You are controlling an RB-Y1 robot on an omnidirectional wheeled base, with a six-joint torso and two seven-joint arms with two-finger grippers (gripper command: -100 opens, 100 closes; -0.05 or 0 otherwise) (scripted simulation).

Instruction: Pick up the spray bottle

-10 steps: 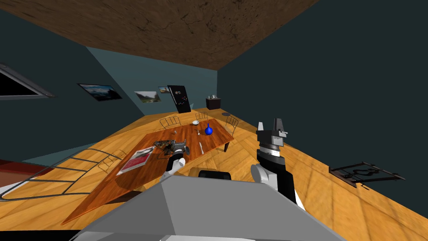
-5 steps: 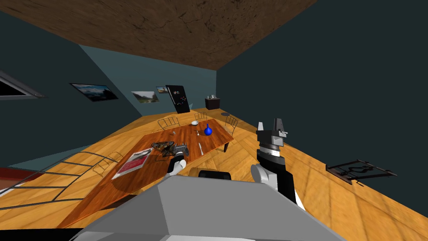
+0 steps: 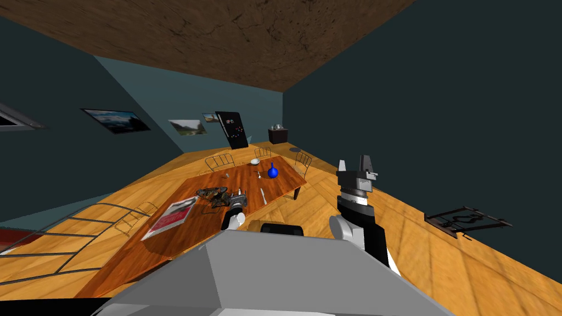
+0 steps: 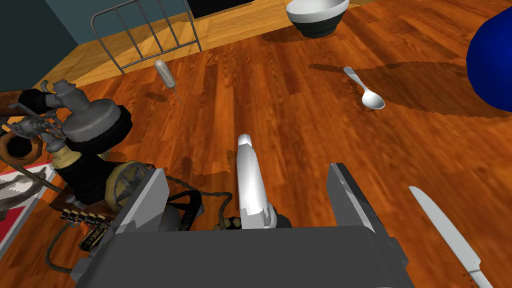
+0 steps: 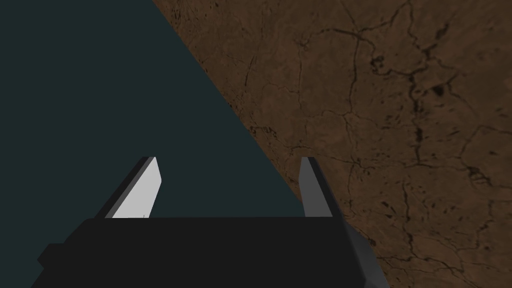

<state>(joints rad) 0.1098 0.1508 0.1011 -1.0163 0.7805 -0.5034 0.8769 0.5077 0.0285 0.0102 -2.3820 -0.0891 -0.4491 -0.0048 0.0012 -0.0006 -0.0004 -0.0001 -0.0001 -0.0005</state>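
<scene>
The left gripper [image 4: 247, 170] hangs low over the wooden worktop [image 4: 280, 100] with its fingers wide apart. The spray bottle [image 4: 250, 182], a slim white-grey thing, lies flat on the wood between them, its narrow end pointing to 12 o'clock along the fingers. There is a clear gap on either side, so neither finger touches it.

Taking the fingers' direction as 12 o'clock:
- **9 to 10 o'clock:** a dark engine-like model [image 4: 85, 135] with wires stands just beside the left-hand finger. A red and white magazine [image 4: 10, 200] lies beyond it.
- **11 o'clock:** a small grey capsule [image 4: 165, 72] lies well off, with a wire chair [image 4: 145, 30] behind it at the worktop's edge.
- **12 to 1 o'clock:** a bowl [image 4: 317, 15], white above a dark band, stands far off. What it holds cannot be told.
- **1 o'clock:** a spoon [image 4: 365, 92] lies bowl-up, nearer than the bowl.
- **2 o'clock:** a round blue vase [image 4: 492, 65] has its mouth out of sight.
- **4 o'clock:** a table knife [image 4: 450, 235] lies near the right-hand finger.

From the head, the vase [image 3: 273, 171] and bowl [image 3: 256, 161] sit towards the worktop's far end.

The right gripper [image 5: 230, 160] is raised beside the chest, fingers up and wide apart, holding nothing.
</scene>
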